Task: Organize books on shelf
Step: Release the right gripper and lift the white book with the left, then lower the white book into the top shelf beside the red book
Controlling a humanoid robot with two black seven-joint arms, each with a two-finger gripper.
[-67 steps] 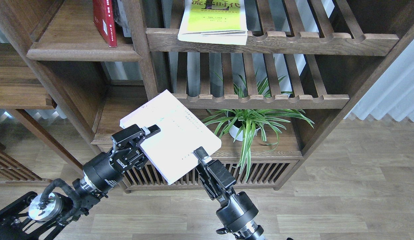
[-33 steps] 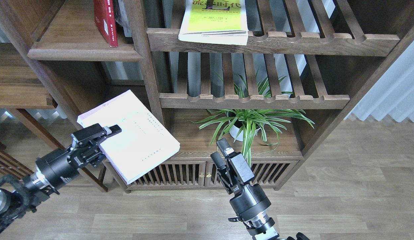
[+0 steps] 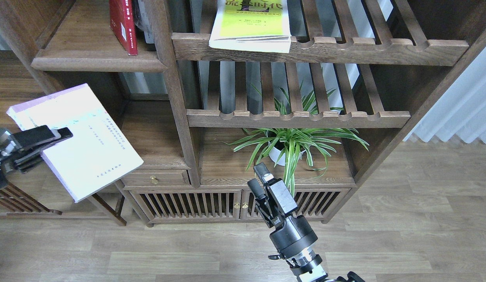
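Observation:
My left gripper (image 3: pixel 57 137) is shut on the pale lavender-white book (image 3: pixel 80 141) and holds it tilted in the air at the far left, below the shelf. The shelf (image 3: pixel 98 60) is the solid dark-brown board at the upper left. The red book (image 3: pixel 123 25) stands upright on it near its right end. The yellow-green book (image 3: pixel 251 25) lies flat on the upper slatted rack (image 3: pixel 364 49), its edge over the front rail. My right gripper (image 3: pixel 259 179) is open and empty in front of the low cabinet, below the plant.
A potted spider plant (image 3: pixel 292 143) stands on the low cabinet top (image 3: pixel 223 172) under the lower slatted rack (image 3: pixel 297 117). A vertical post (image 3: pixel 176 94) divides the shelf from the racks. A small drawer (image 3: pixel 155 178) sits under the left bay. Wood floor lies in front.
My left gripper has carried the lavender-white book leftward and slightly up, away from the cabinet. My right gripper let go of the book a second ago and now rests unmoved.

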